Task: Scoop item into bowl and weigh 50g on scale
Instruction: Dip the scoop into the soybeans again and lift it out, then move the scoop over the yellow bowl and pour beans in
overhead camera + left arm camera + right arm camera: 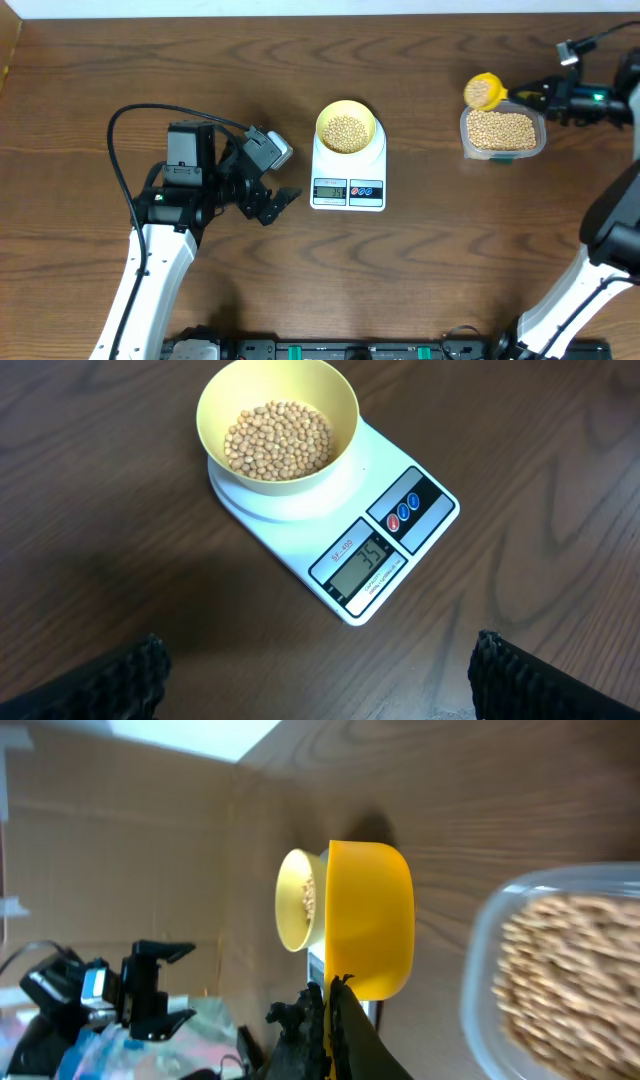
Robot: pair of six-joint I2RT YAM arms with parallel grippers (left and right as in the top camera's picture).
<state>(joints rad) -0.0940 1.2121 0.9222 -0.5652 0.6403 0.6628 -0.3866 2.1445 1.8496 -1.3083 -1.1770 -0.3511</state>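
Note:
The pale yellow bowl (323, 117) stands on the white scale (378, 166) at the table's middle, partly filled with tan beans (346, 132). In the left wrist view the bowl (300, 380) and the scale (300, 532) lie ahead, with the display lit. My left gripper (275, 200) rests open just left of the scale, with nothing between its fingers (130, 672). My right gripper (530, 97) is shut on the handle of a yellow scoop (484, 91) loaded with beans. The scoop hangs over the far left corner of the clear tub (467, 140). The right wrist view shows the scoop (370, 915) from behind.
The clear tub (482, 960) at the right holds many more beans (502, 129). A black cable (130, 115) loops over the left arm. Bare wood tabletop lies around the scale. Equipment lines the front edge of the table.

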